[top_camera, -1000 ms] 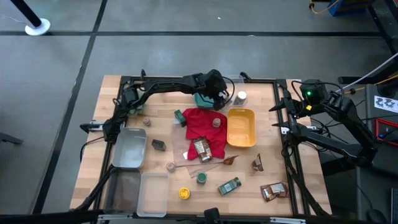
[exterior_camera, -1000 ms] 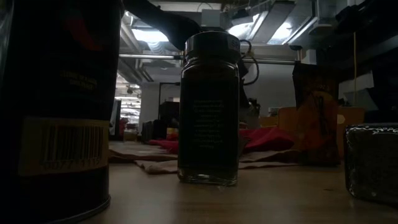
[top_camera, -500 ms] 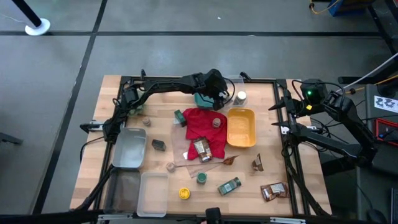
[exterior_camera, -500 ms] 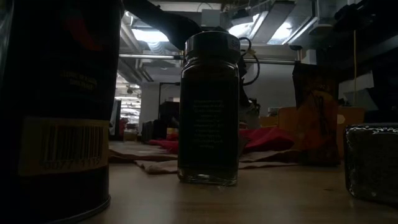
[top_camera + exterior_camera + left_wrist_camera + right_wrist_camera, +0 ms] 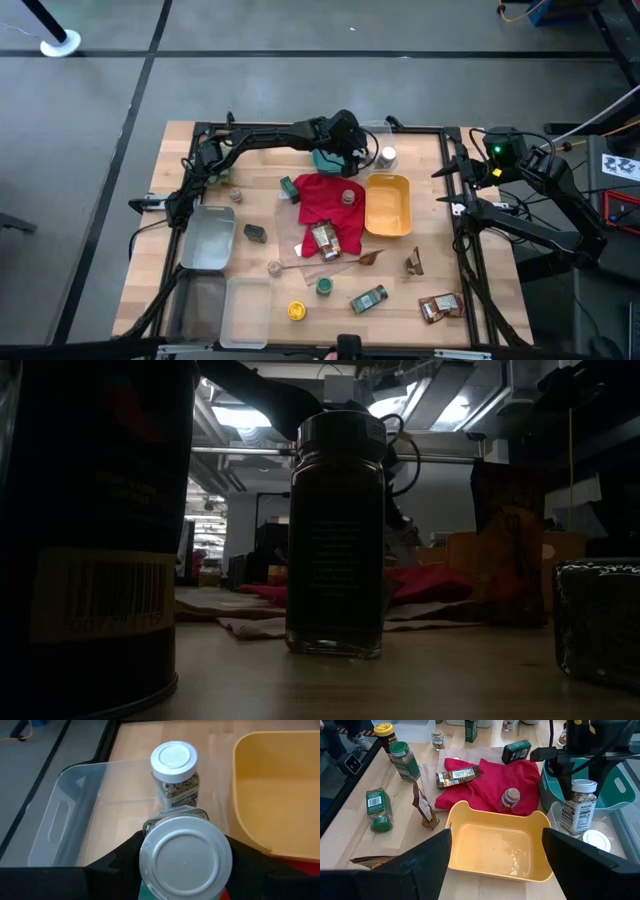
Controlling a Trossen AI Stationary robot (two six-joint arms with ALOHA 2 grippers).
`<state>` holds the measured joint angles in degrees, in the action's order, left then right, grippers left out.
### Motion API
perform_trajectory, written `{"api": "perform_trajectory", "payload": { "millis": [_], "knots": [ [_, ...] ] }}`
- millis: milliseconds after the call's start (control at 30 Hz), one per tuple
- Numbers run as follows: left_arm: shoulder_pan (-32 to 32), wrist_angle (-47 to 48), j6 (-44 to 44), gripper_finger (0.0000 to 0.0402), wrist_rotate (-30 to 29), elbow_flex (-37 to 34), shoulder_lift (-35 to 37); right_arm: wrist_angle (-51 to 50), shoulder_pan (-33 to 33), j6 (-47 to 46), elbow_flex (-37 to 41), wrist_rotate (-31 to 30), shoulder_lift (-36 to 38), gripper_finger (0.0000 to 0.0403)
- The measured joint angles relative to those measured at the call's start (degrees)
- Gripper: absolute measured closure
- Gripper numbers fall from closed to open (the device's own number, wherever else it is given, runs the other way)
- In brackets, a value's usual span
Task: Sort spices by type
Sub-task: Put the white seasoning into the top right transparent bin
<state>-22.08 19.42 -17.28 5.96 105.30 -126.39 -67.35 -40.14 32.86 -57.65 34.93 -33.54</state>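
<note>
a: what's where on the table [image 5: 262, 168]?
b: left gripper [image 5: 347, 150] at the far side over the clear tray [image 5: 65, 820], beside the yellow bin [image 5: 270, 795]. right gripper [image 5: 497, 865] waits at the right edge, jaws wide apart.
a: left jaws?
b: either side of a white-lidded jar [image 5: 186, 857]; clamped or loose, can't tell. a second white-lidded jar [image 5: 175, 770] stands in the tray just beyond. other spices lie around the red cloth [image 5: 325, 198].
</note>
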Motion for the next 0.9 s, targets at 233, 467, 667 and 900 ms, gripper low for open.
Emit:
{"api": "perform_trajectory", "payload": {
  "millis": [233, 467, 667, 900],
  "knots": [
    [0.0, 0.1, -1.2, 0.0197, 0.9, 0.0, 0.0, 0.0, 0.0, 0.0, 0.0, 0.0, 0.0, 0.0093],
    [-0.2, 0.7, -0.1, 0.0197, 0.9, 0.0, 0.0, 0.0, 0.0, 0.0, 0.0, 0.0, 0.0, 0.0093],
    [-0.6, 1.0, 1.3, 0.0196, 1.9, 0.0, 0.0, 0.0, 0.0, 0.0, 0.0, 0.0, 0.0, 0.0093],
    [-0.6, 1.4, 0.9, 0.0196, 2.7, 0.1, 0.0, 0.0, 0.0, 0.0, 0.0, 0.0, 0.0, 0.0093]
  ]
}}
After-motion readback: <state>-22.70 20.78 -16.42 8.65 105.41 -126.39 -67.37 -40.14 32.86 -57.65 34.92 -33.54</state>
